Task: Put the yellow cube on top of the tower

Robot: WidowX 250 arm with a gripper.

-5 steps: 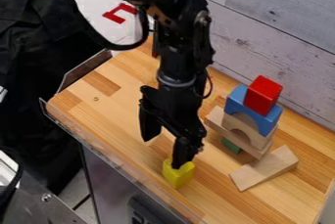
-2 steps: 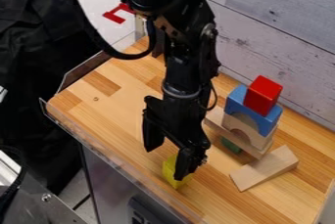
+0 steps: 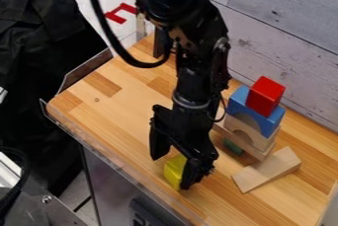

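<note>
The tool (image 3: pixel 173 161) hangs down, fingers parted, at the yellow cube (image 3: pixel 174 172).

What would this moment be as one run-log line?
gripper: open, at yellow cube | cube: on wooden tabletop | tower: red block on top | stacking: not done

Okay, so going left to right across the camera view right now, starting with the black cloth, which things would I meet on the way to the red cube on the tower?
Black cloth → yellow cube → green block → red cube
</note>
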